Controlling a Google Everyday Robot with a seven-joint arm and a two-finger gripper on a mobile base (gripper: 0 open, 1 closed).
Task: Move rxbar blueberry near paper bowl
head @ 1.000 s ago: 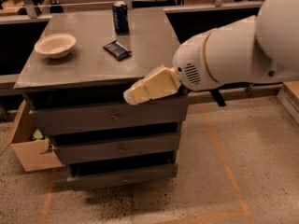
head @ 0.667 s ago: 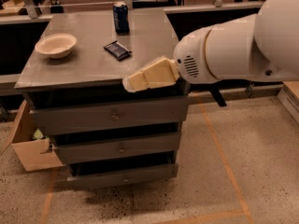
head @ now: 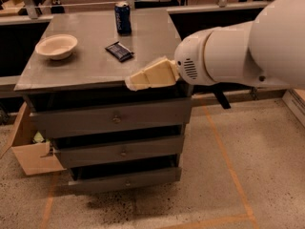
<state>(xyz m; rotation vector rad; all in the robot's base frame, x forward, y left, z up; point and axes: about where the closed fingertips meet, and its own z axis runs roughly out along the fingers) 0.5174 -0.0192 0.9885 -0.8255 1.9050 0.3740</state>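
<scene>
Gripper [head: 137, 79] hovers at the front edge of the table [head: 81, 68], right part, w/ the white arm [head: 238, 51] behind it. Spread or pressed together: cannot tell. Rxbar [head: 119, 51] lies flat just behind gripper, not touched. Can [head: 123, 18] stands further back. Bowl [head: 56, 46] is at the left side, well apart from rxbar.

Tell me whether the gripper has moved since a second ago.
Yes. The gripper has shifted slightly, staying at about the same height.
</scene>
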